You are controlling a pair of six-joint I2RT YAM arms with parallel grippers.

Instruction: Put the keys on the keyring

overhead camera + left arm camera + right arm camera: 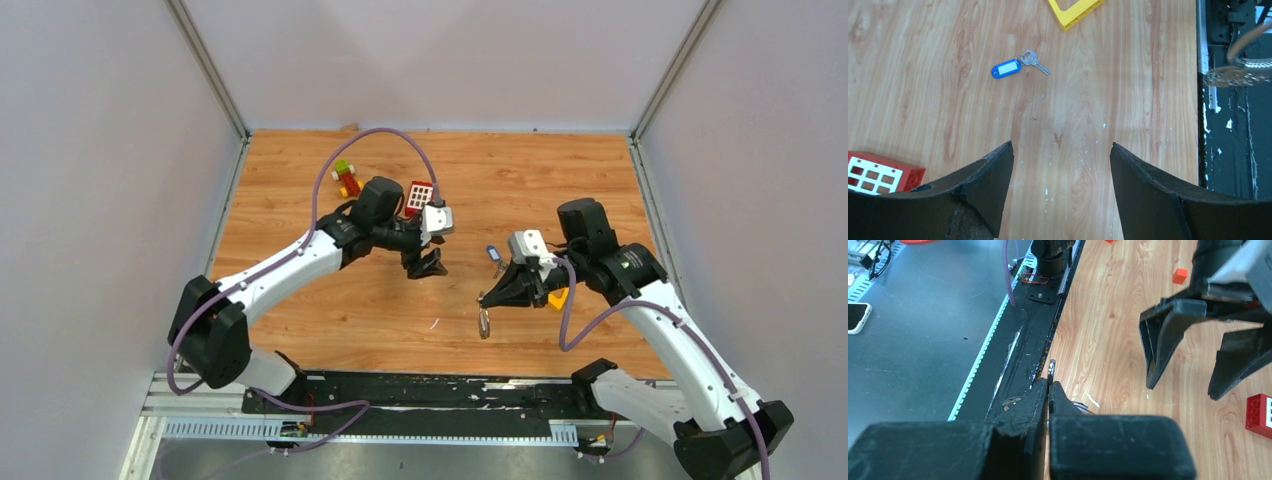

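a wooden table (330, 310) carries a blue-tagged key (1020, 64) ahead of the left gripper (1061, 146), a yellow block (1073, 10) farther beyond it, and a red brick (878, 172) beside its left finger.

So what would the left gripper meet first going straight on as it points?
Likely bare table, well beyond the open left gripper; the blue-tagged key lies farther on, depth unclear.
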